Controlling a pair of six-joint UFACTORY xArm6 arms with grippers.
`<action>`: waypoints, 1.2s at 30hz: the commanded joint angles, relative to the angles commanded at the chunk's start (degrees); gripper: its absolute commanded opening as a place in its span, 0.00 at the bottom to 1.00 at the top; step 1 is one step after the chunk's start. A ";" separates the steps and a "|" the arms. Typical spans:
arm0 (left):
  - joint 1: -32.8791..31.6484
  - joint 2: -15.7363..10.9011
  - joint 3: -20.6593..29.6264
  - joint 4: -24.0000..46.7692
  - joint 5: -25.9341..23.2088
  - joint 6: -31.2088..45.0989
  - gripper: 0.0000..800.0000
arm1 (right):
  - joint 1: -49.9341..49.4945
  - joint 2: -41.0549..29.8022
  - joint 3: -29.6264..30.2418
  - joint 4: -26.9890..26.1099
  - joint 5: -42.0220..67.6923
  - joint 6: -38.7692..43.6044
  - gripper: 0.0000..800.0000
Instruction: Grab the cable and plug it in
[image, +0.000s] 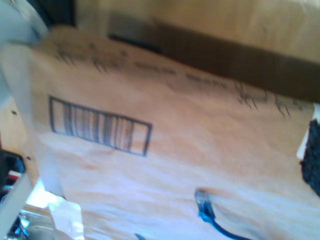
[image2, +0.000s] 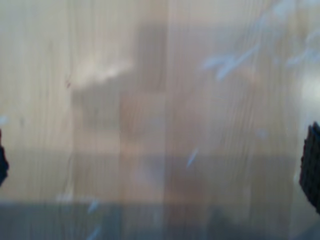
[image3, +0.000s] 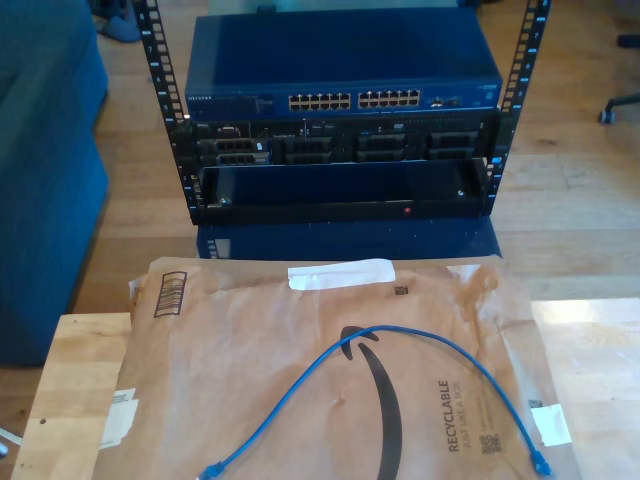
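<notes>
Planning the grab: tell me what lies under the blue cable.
The cable lies on a brown paper mailer, which covers a wooden table. Whatever sits beneath the mailer is hidden.

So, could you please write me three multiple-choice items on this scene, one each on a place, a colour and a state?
1. Where does the cable lie?
A. on the brown paper mailer
B. inside the rack
C. on the floor

2. What colour is the cable?
A. grey
B. bright blue
C. yellow

3. What state is the cable in?
A. plugged into the switch
B. held by an end effector
C. lying loose, both plugs free

Answers: 1 A, the exterior view shows it arched across the mailer. 2 B, it is blue along its length. 3 C, both ends rest on the mailer, away from the switch.
</notes>
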 joint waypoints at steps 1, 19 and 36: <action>-0.09 0.00 0.00 -0.18 -0.09 -0.18 1.00 | 3.52 0.70 -0.44 0.44 0.18 2.20 0.99; -0.18 0.18 1.85 -5.19 0.79 -0.62 1.00 | 27.78 20.57 -13.01 31.12 1.67 -5.27 0.99; -0.62 1.32 2.46 -5.54 0.70 -0.70 1.00 | 39.38 38.86 -24.79 31.03 -10.55 -8.97 0.99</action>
